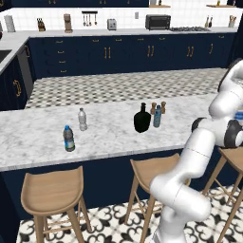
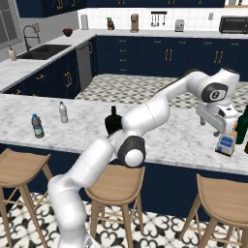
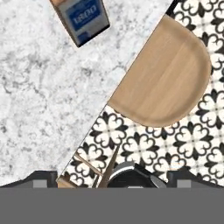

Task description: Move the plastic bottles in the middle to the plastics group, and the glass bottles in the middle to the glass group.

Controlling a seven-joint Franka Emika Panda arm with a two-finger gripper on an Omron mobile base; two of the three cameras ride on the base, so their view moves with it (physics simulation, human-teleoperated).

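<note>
- Counter [image 1: 118, 135]: a marble top with stools [image 1: 52, 192] along its front edge.
- Plastics group, toward the counter's left end: a clear bottle with a white cap [image 1: 82, 119] stands farther from the front edge; a blue-capped bottle with a dark label [image 1: 69, 138] stands nearer that edge, well apart from the first.
- Middle of the counter: the black bottle [image 1: 142, 118] stands upright, with the slim blue bottle [image 1: 157, 116] just beside it; two brown shakers [image 1: 158, 107] stand behind the blue bottle, toward the back edge.
- Gripper [image 2: 219, 127]: it is at the right end of the counter, above the top; the jaws are open.
- Square bottle [image 2: 226, 144]: it stands upright, off to the side of the gripper, near the front edge; its blue-and-pale label [image 3: 85, 19] shows in the hand view over the marble. The fingers do not touch it.
- Green bottle [image 2: 242, 127]: it stands just beside the square bottle, at the right edge of the right base view.
</note>
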